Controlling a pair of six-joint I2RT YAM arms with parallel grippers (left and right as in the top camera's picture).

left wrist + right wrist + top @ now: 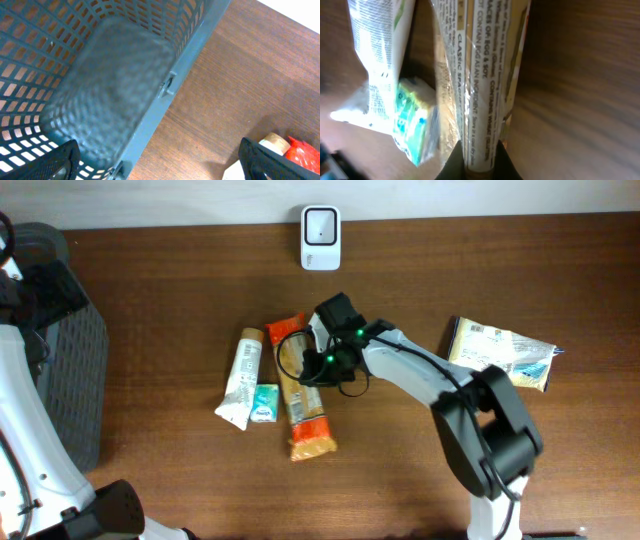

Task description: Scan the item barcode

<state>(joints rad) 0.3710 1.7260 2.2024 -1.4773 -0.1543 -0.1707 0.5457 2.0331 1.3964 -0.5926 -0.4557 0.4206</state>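
One scanner (321, 237), basket (80, 370), tube (240, 378), small box (264, 402); apparently two packets (305, 420) (500, 353).

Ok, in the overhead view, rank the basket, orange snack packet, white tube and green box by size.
1. basket, largest, though the frame cuts it off
2. orange snack packet
3. white tube, somewhat shorter
4. green box, smallest

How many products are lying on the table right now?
4. White tube at left, small green box beside it, long snack packet clamped in the right tool, flat packet at far right. The basket is only partly in view, so more may be hidden.
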